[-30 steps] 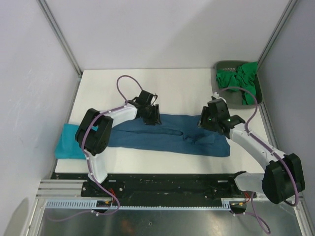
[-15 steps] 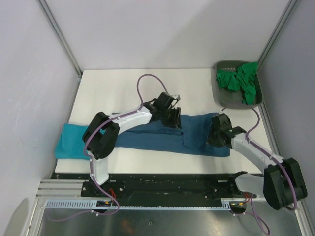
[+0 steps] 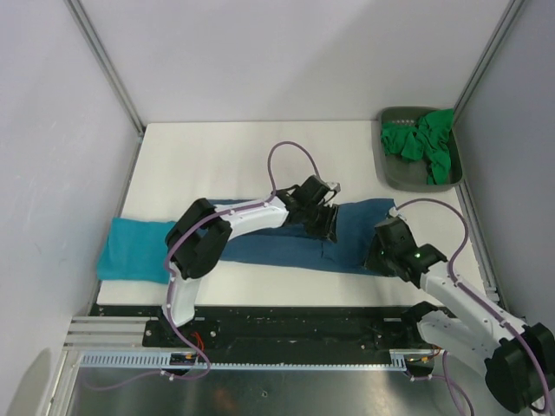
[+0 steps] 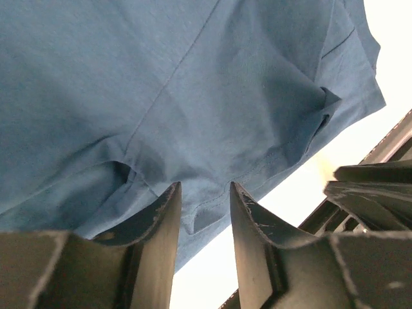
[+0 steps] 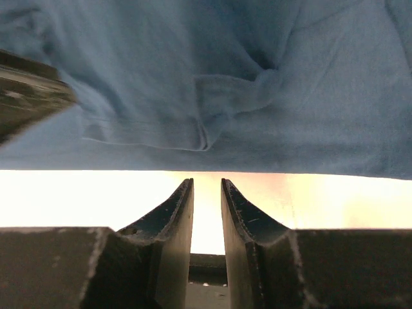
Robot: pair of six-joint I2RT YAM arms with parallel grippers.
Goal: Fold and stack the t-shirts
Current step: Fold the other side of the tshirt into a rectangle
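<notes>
A dark steel-blue t-shirt (image 3: 260, 238) lies spread across the middle of the white table (image 3: 217, 156). My left gripper (image 3: 323, 223) hovers over its right half. In the left wrist view this gripper (image 4: 205, 188) is open, with the shirt's hem (image 4: 212, 199) and bare table showing between its fingers (image 4: 161, 222). My right gripper (image 3: 381, 249) sits at the shirt's front right edge. It (image 5: 206, 185) is open by a narrow gap with only table in it, and the blue hem (image 5: 193, 138) lies just ahead. A turquoise t-shirt (image 3: 134, 251) lies at the left. Green t-shirts (image 3: 425, 143) are bunched in the tray.
A dark grey tray (image 3: 401, 178) stands at the back right corner beside the frame post. Walls close in the table on the left, back and right. The black rail (image 3: 286, 321) with the arm bases runs along the near edge.
My left gripper has travelled right along the blue t-shirt. My right gripper has pulled back off the cloth toward the near edge and its jaws have narrowed.
</notes>
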